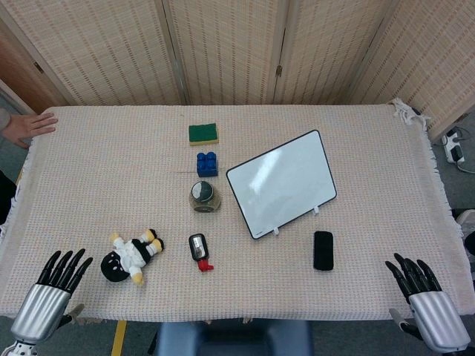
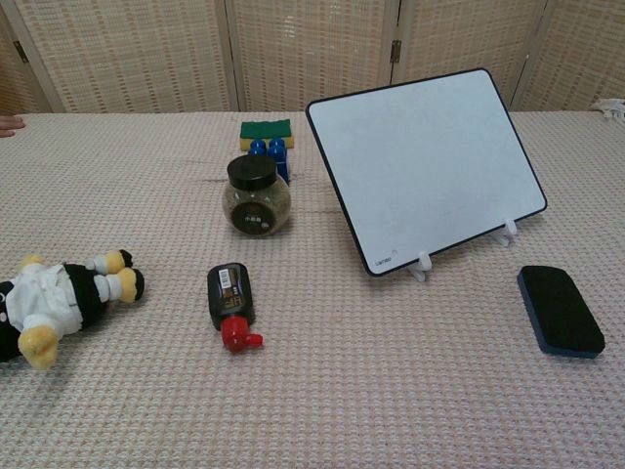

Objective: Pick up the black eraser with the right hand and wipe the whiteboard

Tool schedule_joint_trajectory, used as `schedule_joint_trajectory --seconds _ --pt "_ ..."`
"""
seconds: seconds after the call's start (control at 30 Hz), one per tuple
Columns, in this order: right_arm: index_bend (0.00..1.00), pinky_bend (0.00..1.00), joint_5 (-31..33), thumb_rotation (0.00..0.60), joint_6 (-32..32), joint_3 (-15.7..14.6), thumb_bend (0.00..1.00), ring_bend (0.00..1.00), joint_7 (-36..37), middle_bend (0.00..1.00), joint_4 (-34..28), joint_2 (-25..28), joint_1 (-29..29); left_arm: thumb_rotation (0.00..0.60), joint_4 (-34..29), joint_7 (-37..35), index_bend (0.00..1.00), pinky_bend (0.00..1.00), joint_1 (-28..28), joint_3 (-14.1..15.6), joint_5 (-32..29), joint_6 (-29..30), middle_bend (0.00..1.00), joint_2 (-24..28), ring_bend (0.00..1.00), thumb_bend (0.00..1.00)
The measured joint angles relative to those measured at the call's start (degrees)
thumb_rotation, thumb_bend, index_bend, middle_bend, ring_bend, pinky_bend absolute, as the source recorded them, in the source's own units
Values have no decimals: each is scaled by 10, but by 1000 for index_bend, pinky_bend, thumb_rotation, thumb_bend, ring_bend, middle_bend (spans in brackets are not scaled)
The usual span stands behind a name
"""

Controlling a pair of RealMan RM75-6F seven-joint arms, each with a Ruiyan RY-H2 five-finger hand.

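The black eraser [image 1: 323, 250] [image 2: 561, 310] lies flat on the tablecloth, just in front of the whiteboard's right corner. The whiteboard [image 1: 282, 183] [image 2: 427, 163] leans back on small white feet, its face blank and tilted toward me. My right hand [image 1: 421, 291] hovers at the near right corner of the table, fingers spread and holding nothing, well to the right of the eraser. My left hand [image 1: 53, 283] hovers at the near left corner, fingers apart and empty. Neither hand shows in the chest view.
A plush toy [image 1: 130, 256] [image 2: 54, 303] lies front left. A small black bottle with a red cap [image 1: 199, 251] [image 2: 232, 305], a round jar [image 1: 203, 196] [image 2: 257, 195], blue blocks [image 1: 207, 163] and a green-yellow sponge [image 1: 203, 133] line up left of the board. A person's hand [image 1: 30, 126] rests on the far left edge.
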Motion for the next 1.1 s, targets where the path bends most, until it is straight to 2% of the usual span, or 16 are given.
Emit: schedule_joint_trajectory --seconds 0.23,0.4,0.53,0.7,0.87,1.1 --pt "0 0 14 600 -26 2 323 0 -6 0 -2 -3 14 600 -1 9 0 0 -3 -1 0 -12 0 -5 0 117" --pt "1 0 19 600 -69 17 322 0 -19 0 16 -13 47 600 -1 -9 0 0 -12 -9 -20 -28 0 -5 0 118" --pt "79 0 33 600 -134 41 323 0 -44 0 27 -13 99 600 0 -29 0 0 -22 -22 -53 -50 0 -2 0 121" --pt "210 0 42 600 -198 76 323 0 -129 0 42 -15 173 600 -2 -43 0 0 -35 -42 -103 -81 0 -1 0 121" --pt "219 0 43 600 -267 102 323 0 -172 0 83 -43 244 600 -1 -39 0 0 -43 -57 -156 -112 0 -4 0 119" --pt "219 0 29 600 -334 104 323 0 -199 0 141 -88 313 600 4 -26 0 0 -52 -80 -218 -143 0 -11 0 118"
